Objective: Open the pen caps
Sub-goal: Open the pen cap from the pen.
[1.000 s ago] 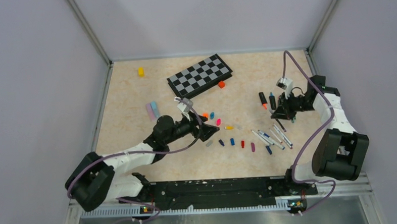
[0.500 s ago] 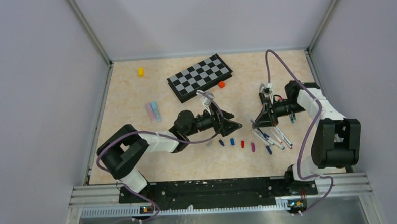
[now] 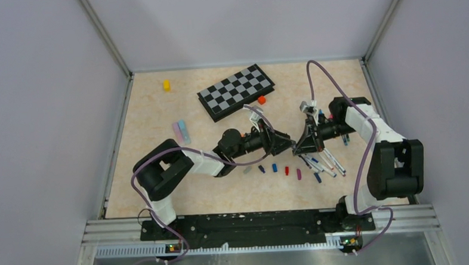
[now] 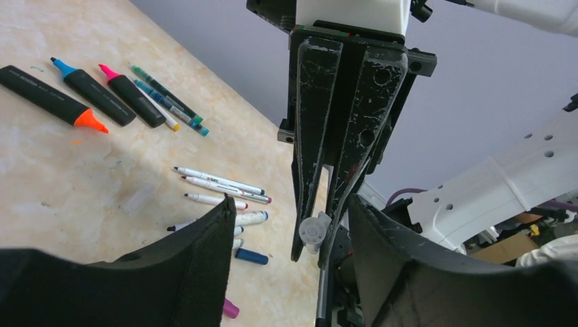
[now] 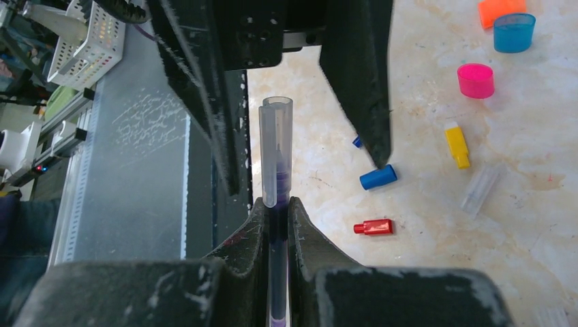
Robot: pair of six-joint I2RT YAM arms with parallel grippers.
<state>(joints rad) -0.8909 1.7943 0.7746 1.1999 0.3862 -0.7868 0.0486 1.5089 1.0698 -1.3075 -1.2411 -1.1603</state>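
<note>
1. The right claw (image 5: 276,204) was clenched on the barrel of a dark purple pen (image 5: 278,231). It held the pen off the worktop (image 3: 160,118) with the capped end pointing toward the left arm.
2. The translucent cap (image 5: 276,146) was on the pen and projected beyond the right claw's fingertips.
3. The left claw (image 4: 292,204) was released and spread, with one finger on each side of the translucent cap. A gap showed on both sides, so it gripped nothing.
4. From above, the two claws met nearly tip to tip over the middle of the worktop, on the near side of the chessboard (image 3: 235,90).
5. Loose caps lay on the worktop below the claws: orange (image 5: 501,10), blue (image 5: 514,32), pink (image 5: 475,80), yellow (image 5: 457,144), a smaller blue one (image 5: 377,177), red (image 5: 372,226) and a clear one (image 5: 480,187).
6. Three black highlighters (image 4: 88,88) lay side by side with their orange, blue and pink tips bare.
7. A cluster of white-barrelled markers (image 4: 218,184) lay near them, several with tips exposed.
</note>
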